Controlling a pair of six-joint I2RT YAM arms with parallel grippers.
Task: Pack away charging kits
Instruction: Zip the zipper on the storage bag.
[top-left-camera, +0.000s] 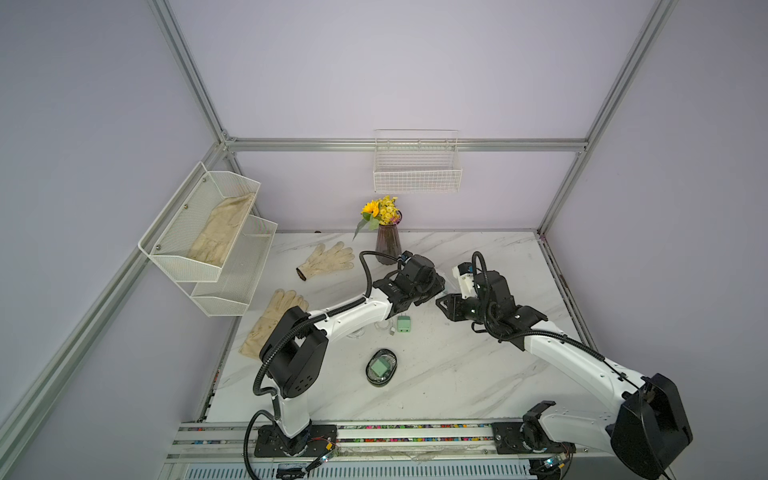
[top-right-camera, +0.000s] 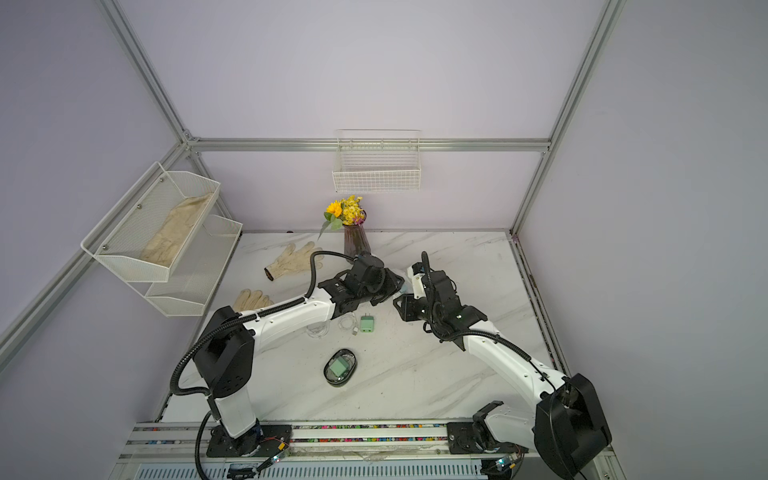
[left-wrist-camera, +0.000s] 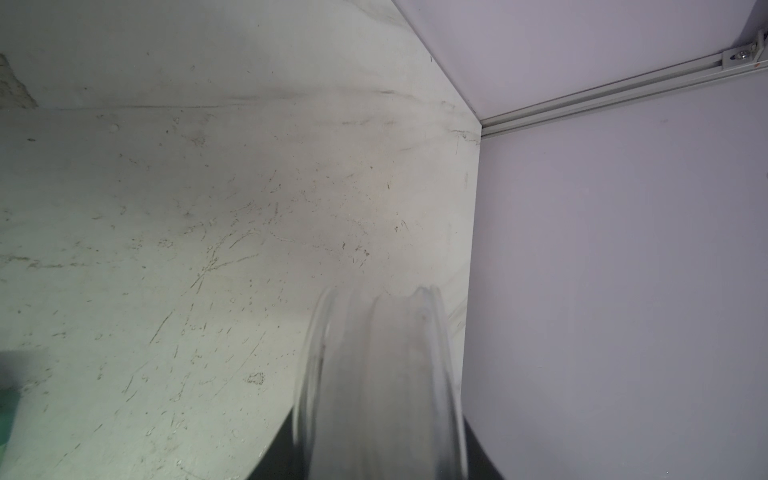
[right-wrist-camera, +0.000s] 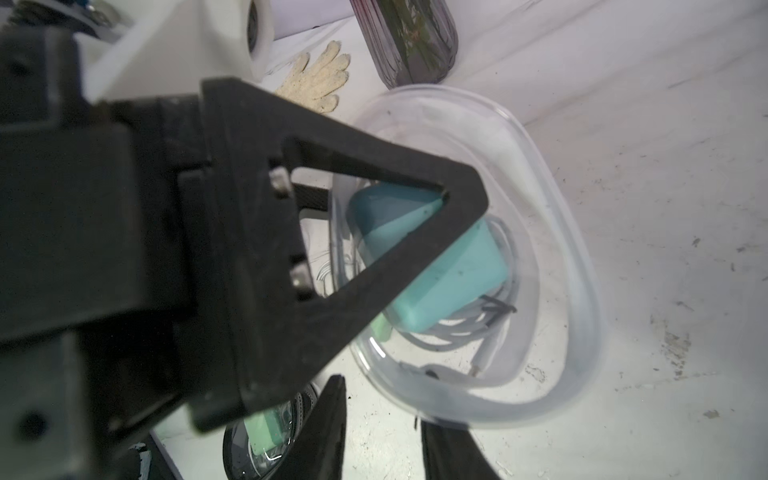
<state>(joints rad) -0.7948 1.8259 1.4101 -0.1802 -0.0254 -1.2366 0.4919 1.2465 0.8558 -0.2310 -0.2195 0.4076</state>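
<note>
Farthest left, a two-tier mesh rack (top-left-camera: 232, 266) hangs on the wall with a racked glove (top-left-camera: 222, 230) in its upper tier. On the marble table (top-left-camera: 457, 374) lie a near glove (top-left-camera: 270, 320), partly under the left arm, and a far glove (top-left-camera: 328, 259) toward the back. A vase of yellow flowers (top-left-camera: 387, 245) stands at the back edge, below a wire basket (top-left-camera: 417, 166). The left arm also covers part of a clear plastic piece (top-right-camera: 318, 330).

Right of that, a coiled loose cable (top-right-camera: 347, 323) lies just beside a loose mint adapter (top-left-camera: 403, 323). Nearer the front, a closed oval case (top-left-camera: 368, 369) holds a packed mint adapter (top-left-camera: 379, 368).

Just right of the vase, the left gripper (top-left-camera: 435, 287) and right gripper (right-wrist-camera: 382, 411) meet at an open clear case (right-wrist-camera: 552, 232). In it a teal-blue adapter (right-wrist-camera: 457, 270), square and round-cornered, sits tilted on a coiled white cable (right-wrist-camera: 457, 332); a left finger (right-wrist-camera: 374, 166) hides part of it. The left gripper is clamped on the case, whose plastic runs edge-on from between its fingers. The right gripper's tips flank the rim; whether they pinch it I cannot tell.

Counted: three adapters, three gloves, two visible cables.
</note>
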